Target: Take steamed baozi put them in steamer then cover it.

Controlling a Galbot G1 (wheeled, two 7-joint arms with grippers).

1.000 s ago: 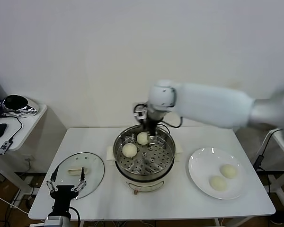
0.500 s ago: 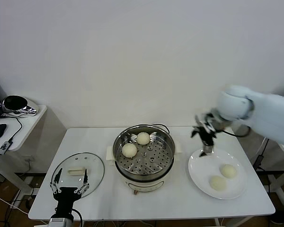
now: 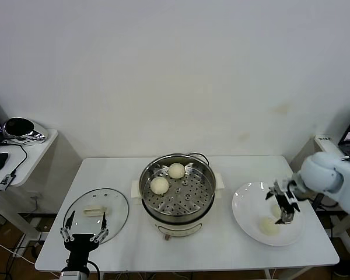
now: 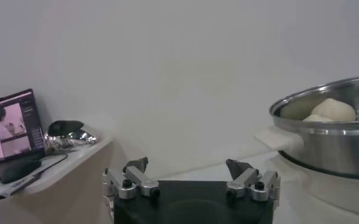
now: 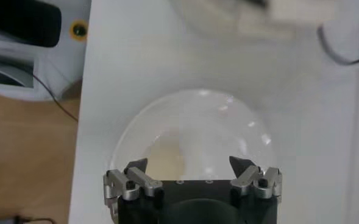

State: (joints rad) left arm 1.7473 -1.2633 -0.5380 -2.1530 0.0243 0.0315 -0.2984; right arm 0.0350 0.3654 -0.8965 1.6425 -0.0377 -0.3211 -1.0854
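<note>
The steamer [image 3: 176, 195] stands mid-table with two baozi in it, one at the back [image 3: 175, 170] and one at the left [image 3: 159, 185]. Two more baozi lie on the white plate [image 3: 248, 205]: one at the front [image 3: 269, 227], the other mostly hidden behind my right gripper [image 3: 284, 211]. That gripper is open and empty, low over the plate. In the right wrist view it [image 5: 191, 165] hangs above the plate [image 5: 228, 131] with a baozi [image 5: 164, 159] by one finger. The glass cover [image 3: 97, 211] lies flat at the table's left. My left gripper [image 3: 81, 233] is open at its front edge.
A side table [image 3: 23, 153] with a shiny bowl stands far left. A black cable runs behind the steamer. The left wrist view shows the open left gripper [image 4: 188, 168], the steamer's wall [image 4: 331, 143] with a baozi [image 4: 331, 109] inside, and a laptop [image 4: 8, 125].
My right arm has swung from the back of the steamer, where a baozi stays behind, across to the plate and come down over it. The left gripper has hardly moved.
</note>
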